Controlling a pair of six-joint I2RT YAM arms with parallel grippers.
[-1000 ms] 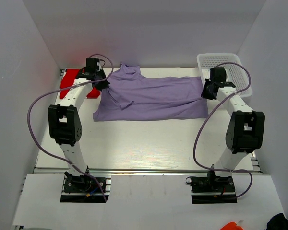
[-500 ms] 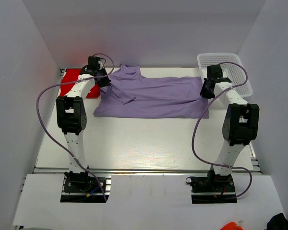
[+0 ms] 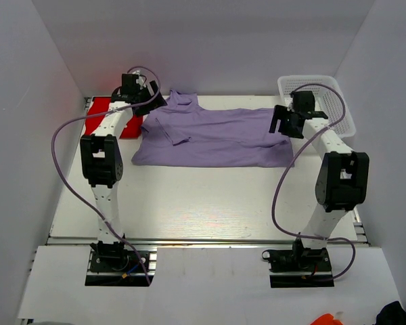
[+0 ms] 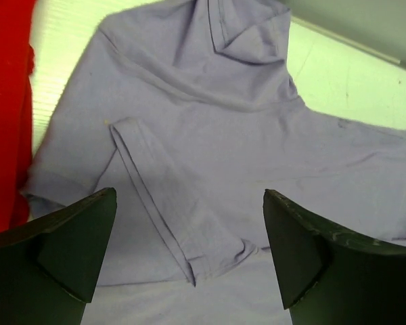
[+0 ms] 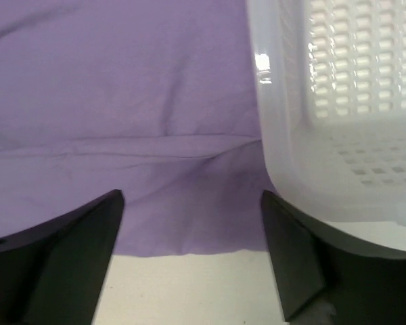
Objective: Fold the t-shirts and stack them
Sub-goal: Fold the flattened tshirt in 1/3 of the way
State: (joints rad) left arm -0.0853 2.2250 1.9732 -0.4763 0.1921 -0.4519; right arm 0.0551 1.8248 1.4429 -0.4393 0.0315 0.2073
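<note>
Left gripper (image 3: 151,101) and right gripper (image 3: 284,124), seen from above, hang wide open and empty over opposite ends of a lavender cloth t-shirt (image 3: 223,135). It lies partly folded on the far part of the white table (image 3: 189,196), with its long axis running left to right. A bright red cloth t-shirt (image 3: 98,116), folded to a rectangle, lies at the far left just beside it. A white plastic mesh basket (image 3: 345,118) sits far right. From the left wrist, spread jaws frame the collar end and a turned-in sleeve (image 4: 155,217), with red cloth at the left edge. From the right wrist, open jaws frame the hem end, which runs up to the basket's corner. The next fold likely carries one end over the other along that axis. The left arm is nearer the red shirt for stacking.
</note>
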